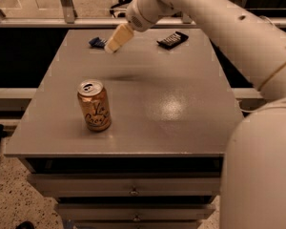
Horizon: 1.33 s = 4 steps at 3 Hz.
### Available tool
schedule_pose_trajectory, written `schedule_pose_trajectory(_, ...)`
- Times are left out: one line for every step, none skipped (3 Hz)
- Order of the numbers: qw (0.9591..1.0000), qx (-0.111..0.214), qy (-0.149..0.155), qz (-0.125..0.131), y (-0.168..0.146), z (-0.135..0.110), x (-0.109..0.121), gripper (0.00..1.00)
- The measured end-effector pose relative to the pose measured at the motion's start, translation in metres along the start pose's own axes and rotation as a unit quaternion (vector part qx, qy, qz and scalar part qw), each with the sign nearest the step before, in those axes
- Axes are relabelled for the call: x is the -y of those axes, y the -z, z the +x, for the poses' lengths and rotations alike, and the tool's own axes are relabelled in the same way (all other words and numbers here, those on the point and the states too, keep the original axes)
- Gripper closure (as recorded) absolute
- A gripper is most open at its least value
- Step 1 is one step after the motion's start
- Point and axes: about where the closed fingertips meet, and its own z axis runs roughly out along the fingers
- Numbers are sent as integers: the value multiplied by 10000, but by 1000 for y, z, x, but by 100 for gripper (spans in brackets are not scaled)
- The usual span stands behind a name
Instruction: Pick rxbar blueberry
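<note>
Script on the orange can [94, 105] reads "LaCroix" (the gripper [112, 44] hangs just beside the rxbar blueberry [97, 42], whose lettering is illegible).

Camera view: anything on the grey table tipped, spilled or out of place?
Nothing stands out. The orange drink can stands upright; the dark blue wrapped bar and the black wrapped bar lie flat at the far edge, with the hand beside the blue one.

rxbar blueberry [97, 42]: dark blue wrapper, lying flat, far left; right end hidden behind gripper [112, 46].
</note>
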Motion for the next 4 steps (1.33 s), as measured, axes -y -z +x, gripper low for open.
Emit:
schedule_pose_trajectory(9972, 131, -742, 18, -57, 0, 20, 0)
schedule_pose_trajectory(9923, 164, -1219, -108, -87, 3, 23, 0)
schedule_pose_trajectory(9889, 214, -1460, -191, -111, 5, 24, 0)
schedule_pose_trajectory(9872, 295, -1549, -221, -132, 4, 26, 2)
